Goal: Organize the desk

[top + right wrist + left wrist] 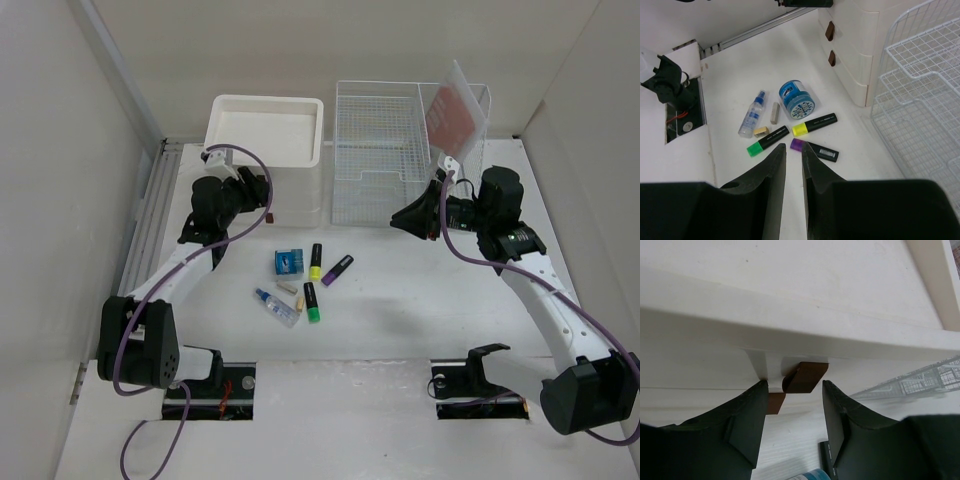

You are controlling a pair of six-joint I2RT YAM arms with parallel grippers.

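The matte white table (420, 310), surely stiff and heavy, lies under the cream drawer box (790, 335). My left pincer (794, 390) gapes around that box's small brown knob (807, 375), the place to grip; my right pincer (793, 150), right of the box, is nearly closed, empty.

The desk (400, 320) is lying flat and level, a large matte white top taking up most of the overhead view and stretching from the near edge back to the far wall. A grey metal rail (143, 215) is running along its left edge. Its surface is looking smooth and unmarked, and a scatter of small loose items (300, 285) is sitting near its middle.
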